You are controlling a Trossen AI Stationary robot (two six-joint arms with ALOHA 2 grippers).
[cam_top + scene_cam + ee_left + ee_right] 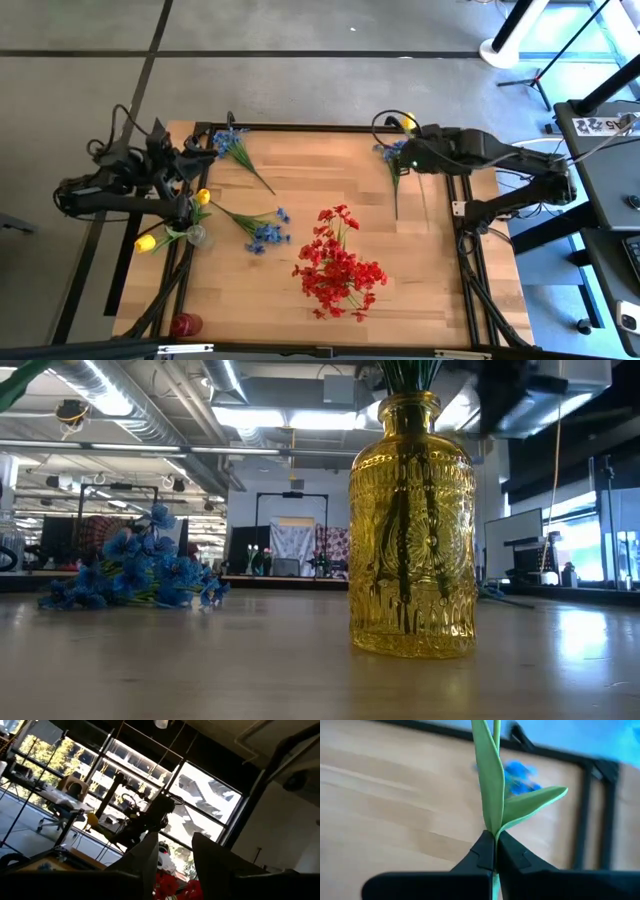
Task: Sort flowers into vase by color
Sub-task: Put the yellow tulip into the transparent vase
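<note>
Pinching green flower stem (495,780), right hand (495,857)

Overhead, table-level, two wrist close-ups

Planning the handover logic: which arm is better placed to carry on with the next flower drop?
Right, probably. The right gripper is shut on a green stem, so it already has a flower. The left gripper shows nothing between its fingers.
</note>
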